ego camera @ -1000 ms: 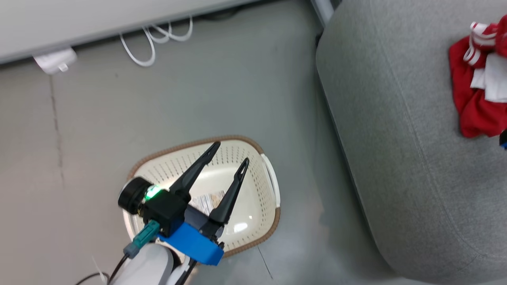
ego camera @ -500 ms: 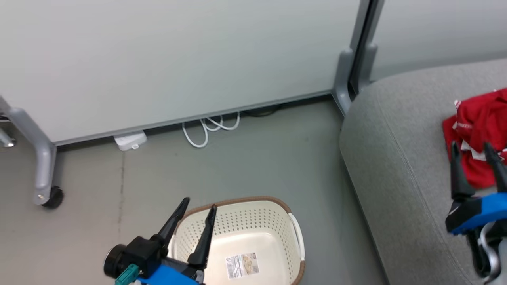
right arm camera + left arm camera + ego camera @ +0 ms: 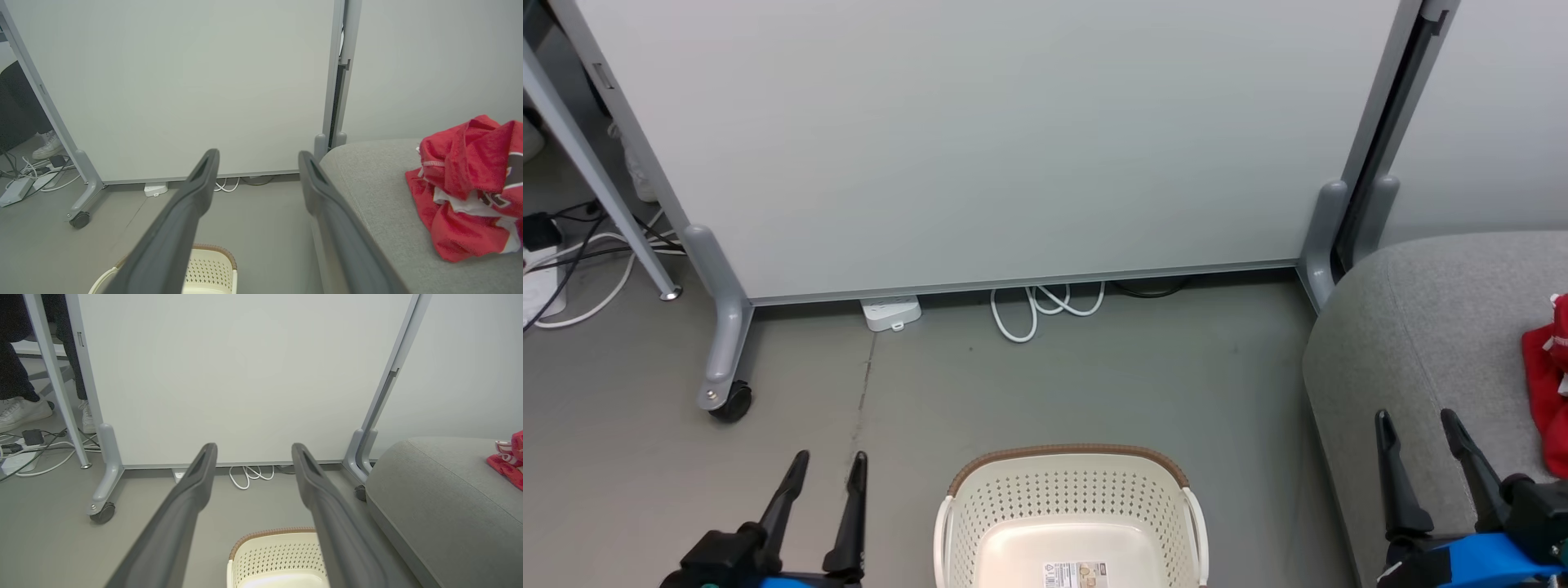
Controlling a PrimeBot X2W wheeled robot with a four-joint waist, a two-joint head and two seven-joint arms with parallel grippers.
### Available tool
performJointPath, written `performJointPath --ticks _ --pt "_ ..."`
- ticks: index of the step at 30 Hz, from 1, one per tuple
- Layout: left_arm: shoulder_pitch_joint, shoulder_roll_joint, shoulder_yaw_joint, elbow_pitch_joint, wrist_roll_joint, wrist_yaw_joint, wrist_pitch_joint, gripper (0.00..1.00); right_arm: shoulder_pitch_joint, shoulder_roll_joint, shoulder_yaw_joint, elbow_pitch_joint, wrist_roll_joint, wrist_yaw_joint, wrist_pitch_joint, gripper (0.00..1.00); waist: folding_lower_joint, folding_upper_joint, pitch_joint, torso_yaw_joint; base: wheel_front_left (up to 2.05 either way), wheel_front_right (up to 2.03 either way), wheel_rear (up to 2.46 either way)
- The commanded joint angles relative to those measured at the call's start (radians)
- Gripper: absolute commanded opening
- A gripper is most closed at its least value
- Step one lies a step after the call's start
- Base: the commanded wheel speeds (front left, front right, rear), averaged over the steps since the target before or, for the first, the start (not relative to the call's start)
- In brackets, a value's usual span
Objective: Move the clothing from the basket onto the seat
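Overhead, basket (image 3: 1070,498) with label (image 3: 1076,574), from right wrist, clothing (image 3: 466,183) heaped on seat (image 3: 380,196)

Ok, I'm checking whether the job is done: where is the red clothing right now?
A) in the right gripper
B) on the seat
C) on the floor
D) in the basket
B: the clothing lies bunched on the seat, and the part of the basket in view holds none.

Red clothing (image 3: 466,192) heaped on the seat (image 3: 376,196); right hand (image 3: 257,154) spread, empty
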Motion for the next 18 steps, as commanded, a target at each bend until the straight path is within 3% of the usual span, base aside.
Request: performJointPath --ticks 1,9,18 --pt "0.021 0.0 0.03 0.003 0.0 0.002 -0.003 1.0 0.026 0.013 0.004 -0.016 -0.003 0.0 0.0 1.0 0.0001 0.0 -0.007 0.012 0.0 0.0 0.0" --pt "0.039 -0.01 0.087 0.002 0.009 -0.002 -0.003 1.0 0.047 0.03 0.009 -0.037 -0.002 0.0 0.007 1.0 0.0001 0.0 -0.004 0.017 0.0 0.0 0.0" --pt "0.031 -0.018 0.074 0.006 0.012 -0.005 -0.003 1.0 0.043 0.033 -0.006 -0.023 -0.01 0.0 -0.002 1.0 0.0001 0.0 -0.003 0.018 0.0 0.0 0.0"
